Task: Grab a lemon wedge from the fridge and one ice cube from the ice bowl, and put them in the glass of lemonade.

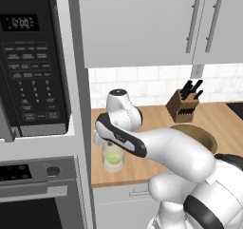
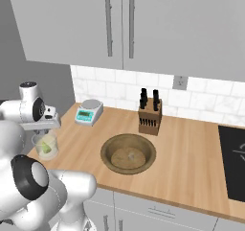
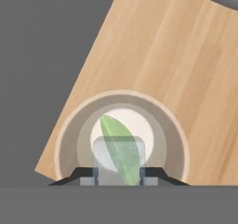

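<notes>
The glass of lemonade (image 1: 113,157) stands at the left end of the wooden counter, near its front edge. In the hand view I look straight down into the glass (image 3: 69,135), where the yellow-green lemon wedge (image 3: 114,135) lies in the liquid. My gripper (image 3: 119,174) hangs just above the glass, shut on a clear ice cube (image 3: 104,155) held between its two tips. The gripper (image 1: 108,142) sits over the rim in the left base view, and the glass (image 2: 45,146) appears below the hand in the right base view. The brown ice bowl (image 2: 107,148) rests mid-counter. The fridge is out of view.
A knife block (image 2: 149,116) and a teal-and-white scale (image 2: 89,111) stand by the tiled back wall. A black microwave (image 1: 31,62) and oven (image 1: 33,185) fill the tall unit left of the glass. A dark cooktop (image 2: 234,158) lies far right. Grey cabinets (image 2: 119,24) hang overhead.
</notes>
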Motion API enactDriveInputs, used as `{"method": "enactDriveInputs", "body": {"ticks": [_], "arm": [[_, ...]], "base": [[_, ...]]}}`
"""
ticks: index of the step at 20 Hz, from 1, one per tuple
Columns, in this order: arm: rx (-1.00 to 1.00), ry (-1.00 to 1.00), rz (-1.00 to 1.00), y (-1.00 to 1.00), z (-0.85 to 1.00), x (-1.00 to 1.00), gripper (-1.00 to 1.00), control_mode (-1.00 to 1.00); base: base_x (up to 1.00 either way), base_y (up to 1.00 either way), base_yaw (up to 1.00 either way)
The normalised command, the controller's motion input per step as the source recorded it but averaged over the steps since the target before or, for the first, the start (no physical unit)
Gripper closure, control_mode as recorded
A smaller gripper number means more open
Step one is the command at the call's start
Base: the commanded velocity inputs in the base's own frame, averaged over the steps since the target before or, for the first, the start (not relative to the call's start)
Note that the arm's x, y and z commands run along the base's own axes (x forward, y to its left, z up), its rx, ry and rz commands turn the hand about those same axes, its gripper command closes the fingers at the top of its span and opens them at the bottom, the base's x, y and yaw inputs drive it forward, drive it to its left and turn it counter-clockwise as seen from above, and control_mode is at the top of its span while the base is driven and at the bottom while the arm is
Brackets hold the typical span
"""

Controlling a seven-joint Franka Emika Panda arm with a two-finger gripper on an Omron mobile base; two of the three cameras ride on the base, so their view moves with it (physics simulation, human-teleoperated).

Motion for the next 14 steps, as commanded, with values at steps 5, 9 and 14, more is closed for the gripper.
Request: {"method": "enactDriveInputs", "body": {"ticks": [5,9,14], "arm": [[0.0,0.0,0.0,0.0,0.0,0.0,-1.0,-1.0],[0.0,0.0,0.0,0.0,0.0,0.0,-1.0,-1.0],[0.0,0.0,0.0,0.0,0.0,0.0,-1.0,-1.0]], "base": [[0.0,0.0,0.0],[0.0,0.0,0.0],[0.0,0.0,0.0]]}}
